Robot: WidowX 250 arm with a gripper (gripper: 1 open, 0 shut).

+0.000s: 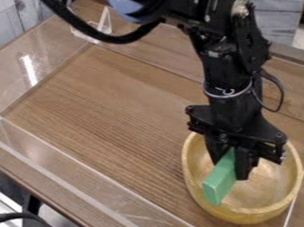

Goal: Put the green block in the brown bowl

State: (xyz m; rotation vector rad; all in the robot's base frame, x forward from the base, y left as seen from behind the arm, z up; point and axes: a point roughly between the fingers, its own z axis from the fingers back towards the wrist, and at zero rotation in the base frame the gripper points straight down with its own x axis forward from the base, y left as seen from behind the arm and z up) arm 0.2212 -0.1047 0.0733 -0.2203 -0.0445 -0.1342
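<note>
Hand (236,151) pointing nearly straight down over the brown bowl (283,197), fingers clamped tight on the top end of the green block (223,179). Block hangs tilted, lower end near the bowl's left wall, can't tell how high it is or if touching the bowl floor. Bowl sits by the tabletop's (103,108) near-right corner, close to the right edge. Risks, imo: block is held by one end only and at an angle, so on release it prob tips over; it's leaning toward the rim, so it could end up propped on the rim or flip out over the near side instead of lying flat. If hand pushes lower first, block could jam against the bowl floor and shove or rock the bowl toward the edge. If block sticks to a finger on opening, it may get dragged up and out w/ the retreat. Fix: open fully, lift straight up. Surface: wood-grain tabletop, brown, w/ clear plastic walls (38,54) round the edges, glare on them. Nothing else seen on the tabletop. Background: blurry, pale wall, a blue thing (127,3) behind the arm at top, dark cabling bottom-left.
</note>
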